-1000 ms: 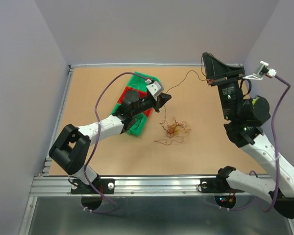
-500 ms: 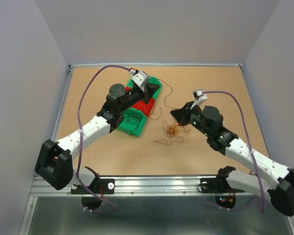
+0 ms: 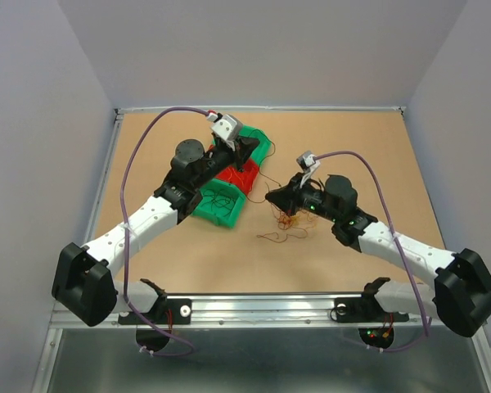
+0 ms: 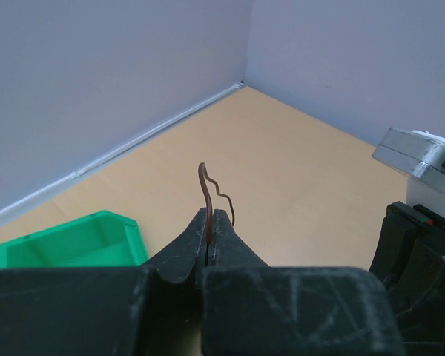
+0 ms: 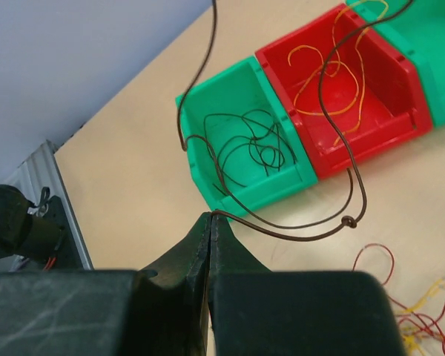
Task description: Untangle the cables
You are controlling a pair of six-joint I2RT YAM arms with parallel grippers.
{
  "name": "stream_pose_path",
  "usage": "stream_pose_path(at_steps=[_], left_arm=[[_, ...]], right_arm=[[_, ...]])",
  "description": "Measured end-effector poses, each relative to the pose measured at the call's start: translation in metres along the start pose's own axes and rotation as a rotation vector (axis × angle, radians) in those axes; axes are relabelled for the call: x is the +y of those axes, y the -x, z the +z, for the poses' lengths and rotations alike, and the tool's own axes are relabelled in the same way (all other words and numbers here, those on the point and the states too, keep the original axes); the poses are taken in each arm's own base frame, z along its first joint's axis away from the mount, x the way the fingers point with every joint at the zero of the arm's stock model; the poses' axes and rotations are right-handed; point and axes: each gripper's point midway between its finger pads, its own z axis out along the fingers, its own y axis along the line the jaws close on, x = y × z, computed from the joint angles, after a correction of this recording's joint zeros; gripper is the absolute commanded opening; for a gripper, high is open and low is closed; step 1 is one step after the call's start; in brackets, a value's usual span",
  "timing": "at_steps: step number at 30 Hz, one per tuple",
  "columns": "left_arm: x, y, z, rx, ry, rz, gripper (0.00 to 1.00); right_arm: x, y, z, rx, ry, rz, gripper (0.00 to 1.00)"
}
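Left gripper (image 4: 210,222) closed on one end of a brown cable (image 4: 208,194), held above the far green bin (image 3: 260,145). Right gripper (image 5: 210,222) pinched shut on the same strand (image 5: 297,233), just left of the tangle (image 3: 293,217) lying mid-table. Near green bin (image 5: 245,89) holds dark cables (image 5: 245,148); red bin (image 5: 386,74) holds orange-yellow ones (image 5: 334,74).

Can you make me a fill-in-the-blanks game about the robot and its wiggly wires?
1. The left gripper is shut on a thin ____ wire.
2. In the right wrist view, the red bin holds ____ wires.
3. The near green bin holds ____ wires.
4. The tangle lies on the table, not in a ____.

Missing words: brown; orange; black; bin
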Motion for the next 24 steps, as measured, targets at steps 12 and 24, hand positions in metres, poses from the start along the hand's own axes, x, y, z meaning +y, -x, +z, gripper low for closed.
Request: stream_pose_path(at_steps=[12, 24], left_arm=[[-0.002, -0.006, 0.0, 0.02, -0.001, -0.043, 0.0], [-0.004, -0.012, 0.001, 0.039, -0.013, -0.06, 0.0]], right_arm=[[0.003, 0.008, 0.017, -0.062, 0.061, -0.034, 0.01], [-0.006, 0.007, 0.03, -0.086, 0.023, -0.017, 0.28]])
